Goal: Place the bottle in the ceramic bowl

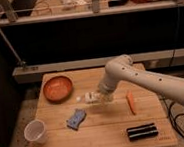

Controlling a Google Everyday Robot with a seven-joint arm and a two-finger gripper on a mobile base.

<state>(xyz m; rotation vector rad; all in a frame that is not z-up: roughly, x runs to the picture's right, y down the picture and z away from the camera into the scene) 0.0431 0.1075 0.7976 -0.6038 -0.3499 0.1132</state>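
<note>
The bottle (87, 96), small and white, lies sideways in my gripper (96, 97), which is shut on it well above the wooden table (103, 133). Its cap end points left toward the ceramic bowl (58, 88). That bowl is round, glossy and orange-brown, and sits at the table's back left corner, a short way left of the bottle. The white arm (136, 80) reaches in from the right and bends down to the gripper near the table's middle.
A white cup (35, 131) stands at the front left. A blue cloth-like object (76, 118) lies in front of the gripper. An orange carrot (131, 102) lies to the right, and a black oblong object (142, 131) near the front right edge. A cable (178, 123) hangs off the right side.
</note>
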